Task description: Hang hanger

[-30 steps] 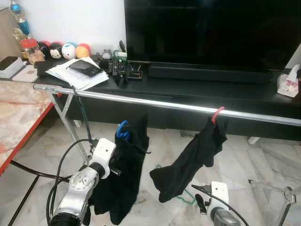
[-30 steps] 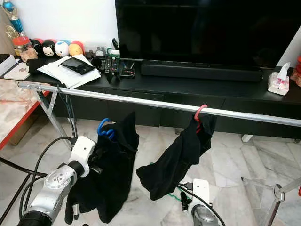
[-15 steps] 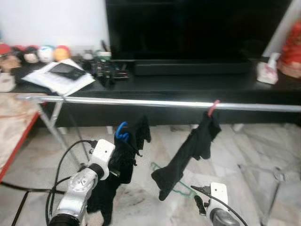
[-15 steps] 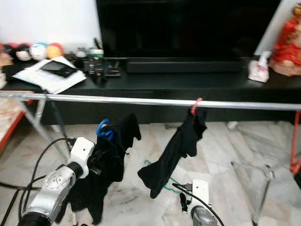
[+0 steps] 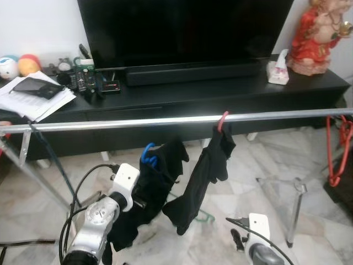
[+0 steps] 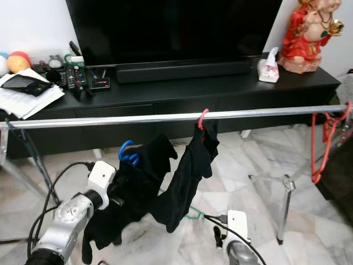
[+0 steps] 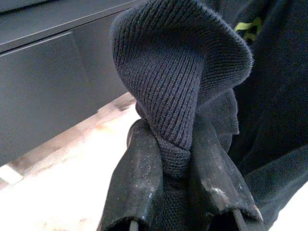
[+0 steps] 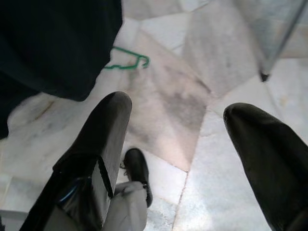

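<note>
The left end effector [image 7: 175, 159] pinches a black knitted garment [image 5: 151, 187] on a blue plastic hanger [image 5: 146, 155], just below the long silver metal rail [image 5: 138, 121]. The right end effector [image 8: 187, 139] hangs spread above the marble floor [image 8: 168, 96].

The left arm [image 5: 96, 221] is a silver metal limb with a round, bolted joint housing and a white boxy wrist block; black cables loop loosely beside it. The right arm [image 5: 256, 248] ends in the same white block, with a thin black cable plugged into it. Each hand has two long black fingers [image 8: 96, 144], rubbery, scuffed and speckled with pale marks.
</note>
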Robot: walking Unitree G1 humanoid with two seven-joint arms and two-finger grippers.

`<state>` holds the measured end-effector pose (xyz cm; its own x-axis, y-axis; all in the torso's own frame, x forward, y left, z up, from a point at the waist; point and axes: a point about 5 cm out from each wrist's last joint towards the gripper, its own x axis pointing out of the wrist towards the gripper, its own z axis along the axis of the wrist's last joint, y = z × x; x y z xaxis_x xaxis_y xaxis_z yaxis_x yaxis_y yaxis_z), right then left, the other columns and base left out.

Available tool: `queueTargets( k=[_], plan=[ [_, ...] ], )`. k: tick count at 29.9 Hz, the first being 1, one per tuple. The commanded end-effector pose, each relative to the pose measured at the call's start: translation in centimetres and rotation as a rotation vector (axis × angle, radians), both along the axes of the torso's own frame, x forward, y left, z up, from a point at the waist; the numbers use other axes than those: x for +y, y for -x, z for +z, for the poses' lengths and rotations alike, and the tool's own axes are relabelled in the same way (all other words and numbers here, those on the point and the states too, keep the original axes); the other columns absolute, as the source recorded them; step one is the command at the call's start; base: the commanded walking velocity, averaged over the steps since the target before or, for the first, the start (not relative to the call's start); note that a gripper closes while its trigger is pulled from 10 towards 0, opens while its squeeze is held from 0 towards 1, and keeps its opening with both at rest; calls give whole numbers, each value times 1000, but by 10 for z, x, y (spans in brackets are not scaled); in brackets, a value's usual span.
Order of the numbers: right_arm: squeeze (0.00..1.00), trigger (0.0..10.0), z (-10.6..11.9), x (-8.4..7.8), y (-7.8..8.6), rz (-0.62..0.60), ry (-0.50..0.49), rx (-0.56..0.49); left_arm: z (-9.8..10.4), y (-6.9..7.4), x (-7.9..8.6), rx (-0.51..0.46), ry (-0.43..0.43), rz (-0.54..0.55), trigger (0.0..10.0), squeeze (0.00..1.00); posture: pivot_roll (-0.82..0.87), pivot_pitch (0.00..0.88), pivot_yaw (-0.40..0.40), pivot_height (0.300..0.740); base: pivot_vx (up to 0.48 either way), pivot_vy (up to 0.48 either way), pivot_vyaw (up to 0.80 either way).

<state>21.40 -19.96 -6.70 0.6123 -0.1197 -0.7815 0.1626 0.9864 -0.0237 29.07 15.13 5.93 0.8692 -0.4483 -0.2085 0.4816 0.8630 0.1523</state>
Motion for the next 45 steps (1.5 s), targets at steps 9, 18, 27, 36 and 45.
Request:
queueTargets(
  k=[9, 18, 27, 36, 45],
  plan=[
    [0, 10000, -4, 5, 5, 16, -12, 21, 10, -1, -3, -46, -3, -45, 10000, 0, -29, 18, -48, 740, 0, 0, -788],
    [0, 10000, -3, 6, 4, 25, -13, 9, 11, -3, -3, -62, -18, -8, 10000, 0, -32, 22, -44, 740, 0, 0, -415],
    [0, 10000, -3, 6, 4, 36, -11, 8, 10, -4, 7, -81, -33, 111, 10000, 0, -28, 25, -46, 740, 0, 0, 0],
    [0, 10000, -3, 7, 3, 50, -4, 9, 16, -20, 3, -115, -70, 234, 10000, 0, -32, 27, -50, 740, 0, 0, 0],
    [0, 10000, -2, 7, 2, 65, 4, 10, 25, -42, -3, -147, -84, 299, 10000, 0, -33, 27, -50, 740, 0, 0, 0]
  ],
)
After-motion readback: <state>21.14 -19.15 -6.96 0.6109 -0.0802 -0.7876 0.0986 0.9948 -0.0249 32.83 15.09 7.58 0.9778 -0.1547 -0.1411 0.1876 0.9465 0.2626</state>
